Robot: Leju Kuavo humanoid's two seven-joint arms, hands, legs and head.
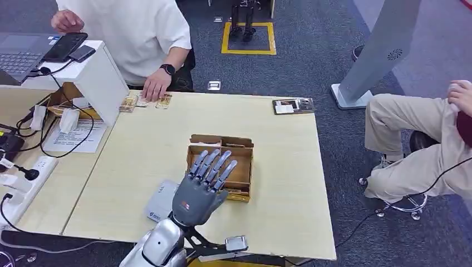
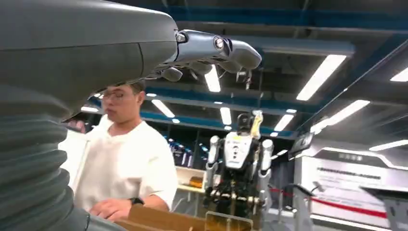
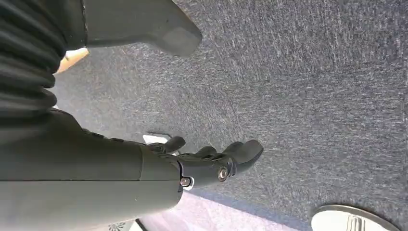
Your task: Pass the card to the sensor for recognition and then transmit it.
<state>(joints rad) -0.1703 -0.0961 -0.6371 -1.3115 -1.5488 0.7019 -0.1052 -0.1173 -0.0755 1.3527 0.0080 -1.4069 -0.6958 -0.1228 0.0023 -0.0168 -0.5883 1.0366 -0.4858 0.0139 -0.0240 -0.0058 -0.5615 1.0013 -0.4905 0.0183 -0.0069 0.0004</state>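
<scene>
Over table (image 1: 289,167) centre, left hand (image 1: 201,186) hovers w/ fingers spread, holding nothing, above cardboard box (image 1: 239,167). Cards (image 1: 146,101) at 11 o'clock under person's hand (image 1: 156,87). Sensor (image 1: 161,200) just beside box at 8 o'clock. Right hand (image 3: 211,163) hangs over carpet, fingers loosely apart, empty.

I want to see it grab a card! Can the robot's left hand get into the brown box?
Probably yes. The left robot hand hovers open right over the brown box, whose top is open, with nothing between them.
</scene>
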